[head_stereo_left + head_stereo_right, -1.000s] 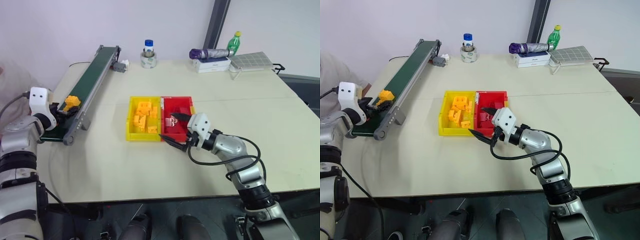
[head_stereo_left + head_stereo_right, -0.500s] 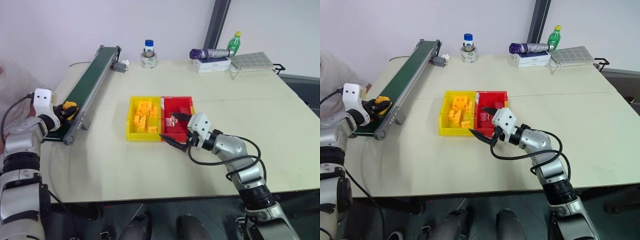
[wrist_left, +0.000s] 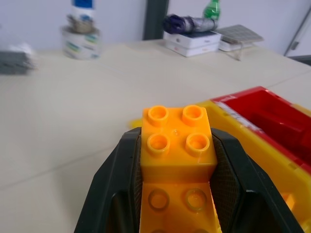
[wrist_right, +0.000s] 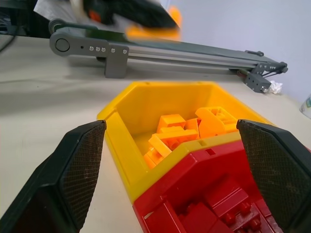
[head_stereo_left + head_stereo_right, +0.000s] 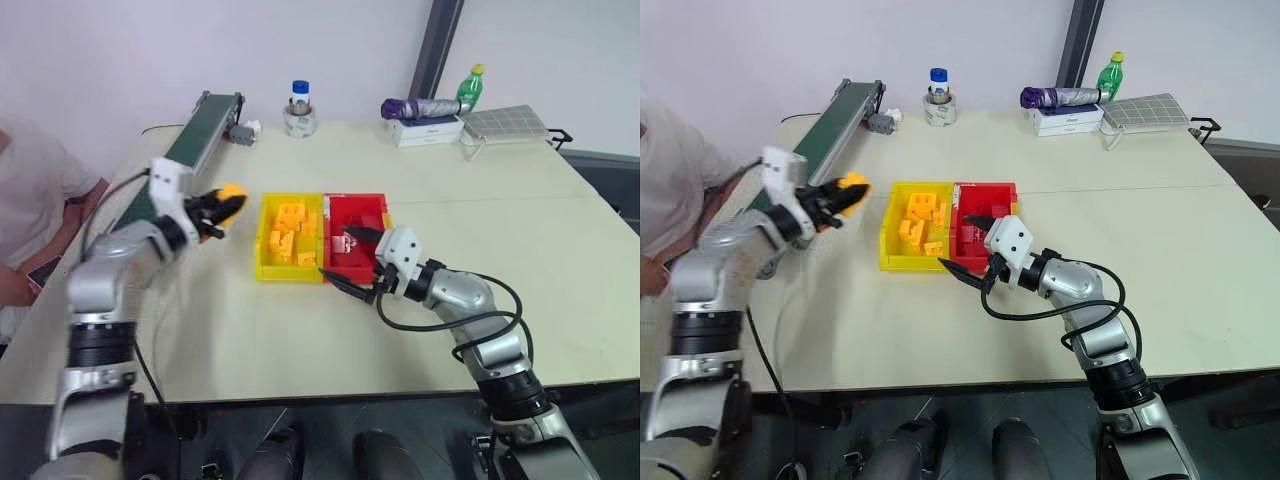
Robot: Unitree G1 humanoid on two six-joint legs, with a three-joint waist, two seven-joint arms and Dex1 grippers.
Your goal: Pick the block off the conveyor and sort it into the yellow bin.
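Pale walls and a dark vertical post back a cream desk (image 5: pixel 300 330) that carries all the working items. The conveyor (image 5: pixel 200 125) runs along the far-left side of the desk; its near end is hidden behind the left arm, and in the right wrist view its grey rail and end roller appear beyond the trays.

The left end effector (image 5: pixel 222 205) is clenched on the block (image 5: pixel 232 193). The left wrist view shows the block (image 3: pixel 177 145) pinched between the two black fingers (image 3: pixel 114 194), with four round studs facing up on its upper step and a lower step partly cut off by the frame edge. The block is held in the air above the desk, between the conveyor and the yellow bin (image 5: pixel 262 240), just beside the bin's left wall and not inside it.

The yellow bin holds several yellow-orange pieces and is joined to a red tray (image 5: pixel 378 205) containing red pieces. The right end effector (image 5: pixel 352 262) rests at the near edge of the red tray with its fingers spread wide and nothing between them.

At the far edge stand a blue-capped jar (image 5: pixel 297 95) inside a roll of tape, a green bottle (image 5: pixel 467 85), a purple folded umbrella (image 5: pixel 420 106) on a white box, and a grid-patterned pad (image 5: pixel 505 122). Any writing on these items is too small to read. A person's sleeve and arm (image 5: pixel 35 215) are cut off at the left frame edge.
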